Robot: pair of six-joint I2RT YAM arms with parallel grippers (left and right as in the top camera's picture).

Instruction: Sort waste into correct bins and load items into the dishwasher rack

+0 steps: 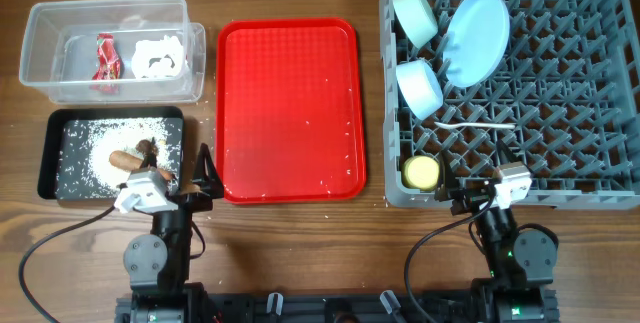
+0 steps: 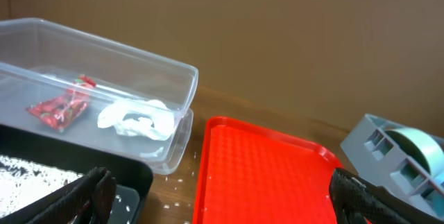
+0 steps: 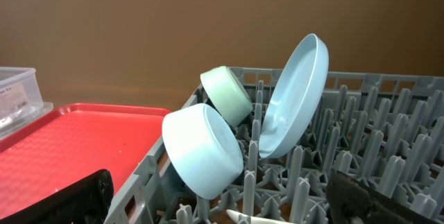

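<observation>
1. Wooden table [image 1: 300, 233] before you: your left gripper [image 2: 225, 200] and right gripper [image 3: 222, 200] gape wide, empty.
2. Wrapper [image 1: 104, 58] and tissue [image 1: 160, 56] lie in the clear tub [image 1: 40, 38]; plate [image 1: 476, 35], bowls [image 1: 415, 15] and cup [image 1: 421, 171] sit in the grey rack [image 1: 580, 199].

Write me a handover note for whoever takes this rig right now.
Left hand open, empty, by the black tray. Right hand open, empty, at the near edge of the rack.
Wrapper and tissue in the clear tub; rice, scraps, carrot-like stick in the black tray.
Plate, mint bowl, pale blue bowl, spoon, yellow cup in the rack.
Sorting and loading look done; only a few white specks lie on the red tray.
</observation>
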